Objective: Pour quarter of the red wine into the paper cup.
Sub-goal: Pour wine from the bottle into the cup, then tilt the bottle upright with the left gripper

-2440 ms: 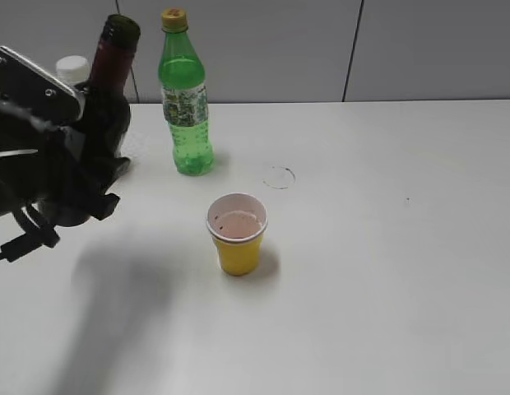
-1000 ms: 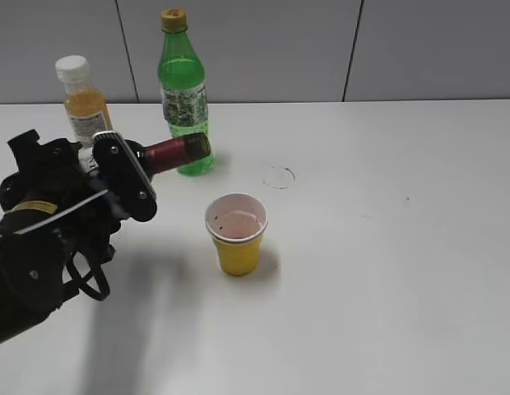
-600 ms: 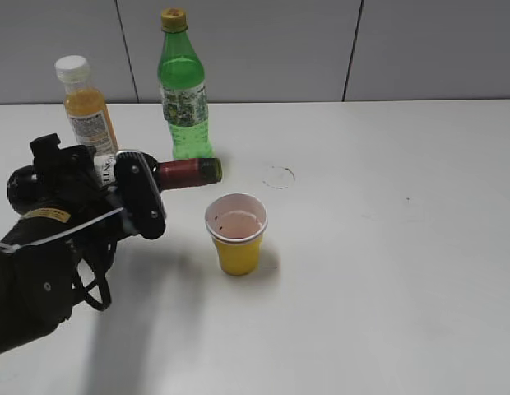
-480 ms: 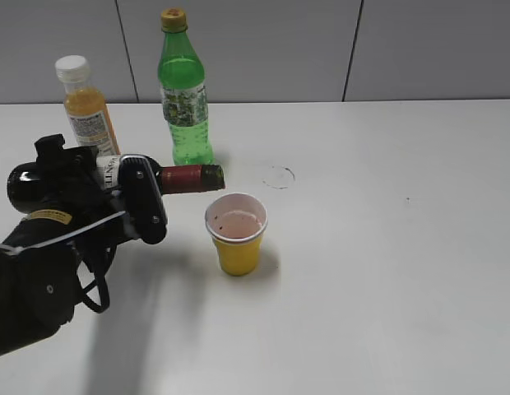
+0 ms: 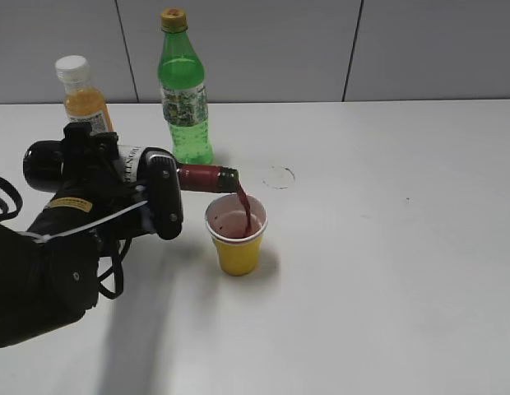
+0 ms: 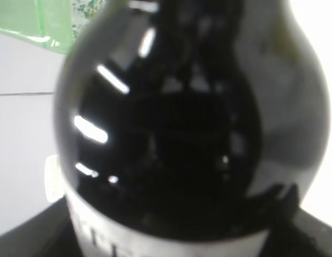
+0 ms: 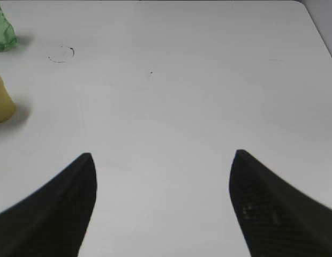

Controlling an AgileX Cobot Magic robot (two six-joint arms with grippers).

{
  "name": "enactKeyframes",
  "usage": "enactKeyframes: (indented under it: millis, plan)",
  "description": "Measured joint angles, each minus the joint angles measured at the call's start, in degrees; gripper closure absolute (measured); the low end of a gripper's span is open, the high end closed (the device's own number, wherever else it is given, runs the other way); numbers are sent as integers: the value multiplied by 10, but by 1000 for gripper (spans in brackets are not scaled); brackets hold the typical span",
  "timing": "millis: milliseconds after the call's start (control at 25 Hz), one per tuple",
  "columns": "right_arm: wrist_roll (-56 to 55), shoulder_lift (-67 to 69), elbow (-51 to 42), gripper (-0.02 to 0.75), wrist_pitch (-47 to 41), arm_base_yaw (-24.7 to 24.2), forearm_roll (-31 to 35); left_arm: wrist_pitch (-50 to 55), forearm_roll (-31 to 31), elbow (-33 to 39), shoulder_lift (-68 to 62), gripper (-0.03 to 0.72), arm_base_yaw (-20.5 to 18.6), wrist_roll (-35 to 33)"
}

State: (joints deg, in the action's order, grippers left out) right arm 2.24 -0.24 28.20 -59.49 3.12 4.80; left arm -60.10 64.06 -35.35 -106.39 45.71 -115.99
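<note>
My left gripper (image 5: 136, 193) is shut on the dark wine bottle (image 5: 201, 176), held nearly level with its red foil neck pointing right. A stream of red wine (image 5: 245, 211) runs from its mouth into the yellow paper cup (image 5: 237, 247), which stands upright on the table. The bottle's dark body and white label fill the left wrist view (image 6: 166, 134). My right gripper (image 7: 163, 176) is open and empty over bare table; it is not seen in the exterior view. The cup's edge shows at the far left of the right wrist view (image 7: 1, 101).
A green plastic bottle (image 5: 184, 99) stands behind the cup and also shows in the right wrist view (image 7: 2, 32). An orange juice bottle (image 5: 82, 95) with a white cap stands at the back left. A faint ring mark (image 5: 279, 176) lies on the white table (image 5: 387, 247).
My left gripper tipped the wine bottle from upright to level and moved it right, over the cup. Wine now flows into the cup. The cup and other bottles stayed put.
</note>
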Motion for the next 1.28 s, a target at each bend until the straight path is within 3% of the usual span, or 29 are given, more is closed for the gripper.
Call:
enactKeyframes:
  millis: [520, 1040, 1280]
  plan:
    - [0, 0, 0, 156, 0, 0, 0, -15, 2, 0, 0, 144, 0, -6]
    - [0, 0, 0, 156, 0, 0, 0, -12, -12, 0, 0, 144, 0, 187]
    - [0, 0, 0, 156, 0, 0, 0, 43, -66, 1, 52, 144, -1, 359]
